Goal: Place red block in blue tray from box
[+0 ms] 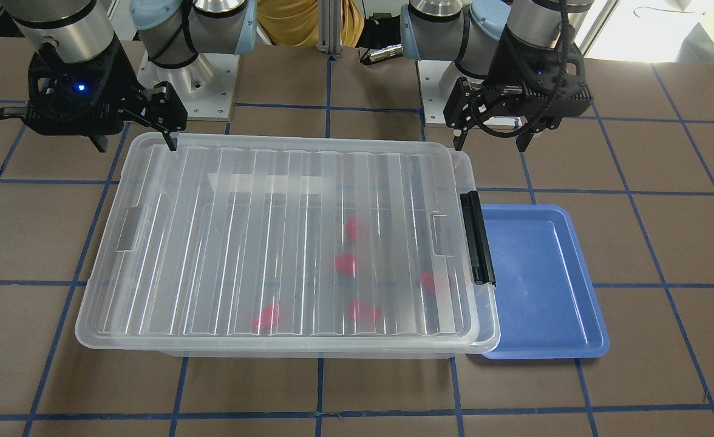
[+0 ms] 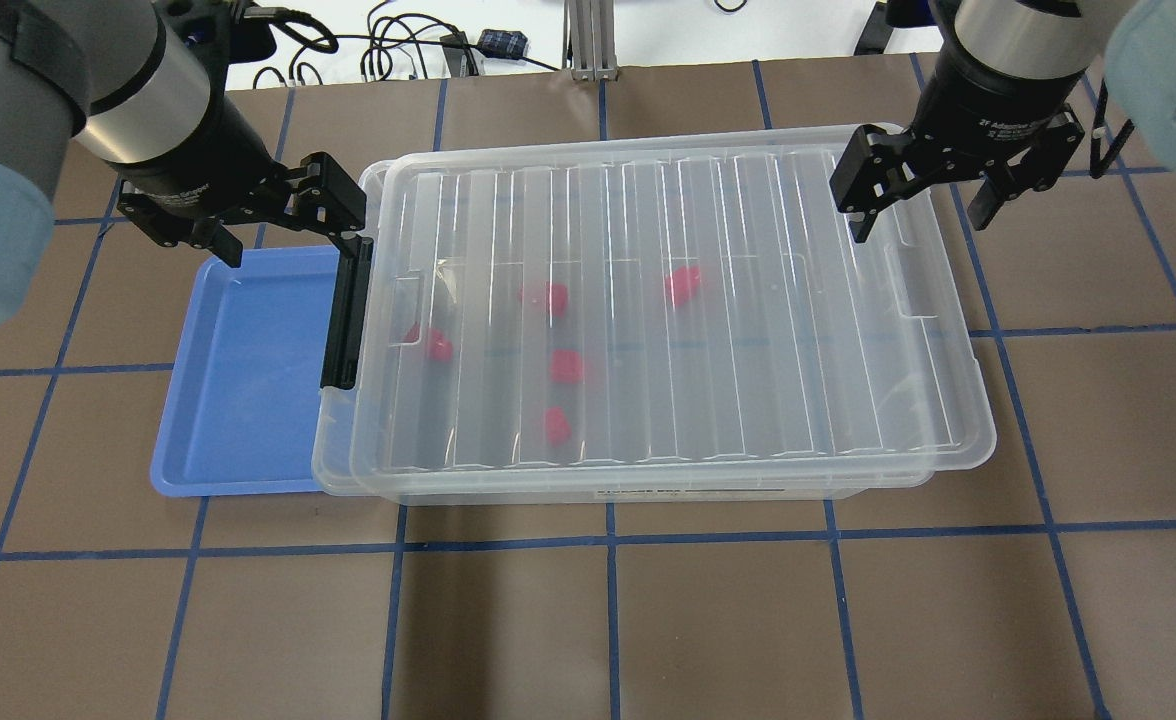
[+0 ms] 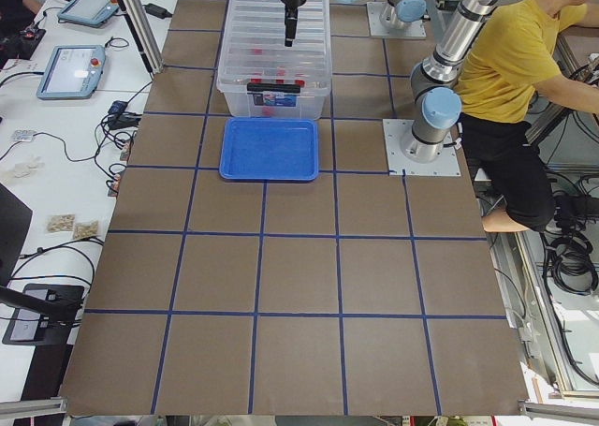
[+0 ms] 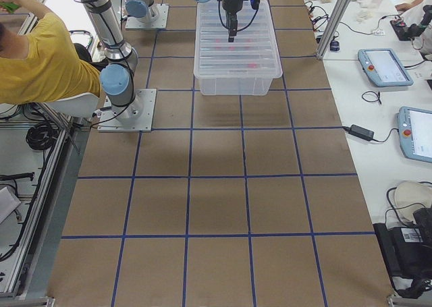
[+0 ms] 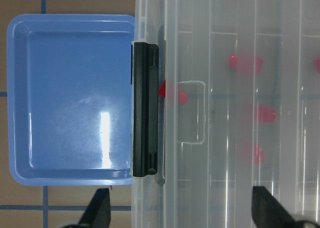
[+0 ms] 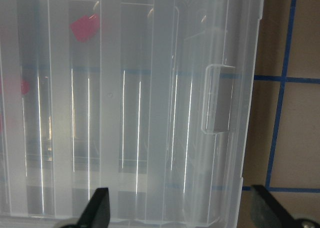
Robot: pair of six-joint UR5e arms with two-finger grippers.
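Observation:
The box (image 2: pixel 648 310) is a clear bin with its ribbed lid on and a black latch (image 2: pixel 345 310) on its left short side. Several red blocks (image 2: pixel 568 366) lie inside, seen through the lid, one near the latch (image 5: pixel 172 92). The blue tray (image 2: pixel 238 380) lies empty beside the latch end, touching the box. My left gripper (image 2: pixel 283 225) is open and empty, hovering over the latch end and the tray's far edge. My right gripper (image 2: pixel 920 220) is open and empty above the box's opposite short end, over the lid handle (image 6: pixel 217 97).
The arm bases (image 1: pixel 187 85) stand behind the box. A person in a yellow shirt (image 3: pixel 510 61) sits by the robot. Tablets and cables (image 3: pixel 70 70) lie on a side bench. Brown table with blue tape grid (image 2: pixel 608 620) spreads in front of the box.

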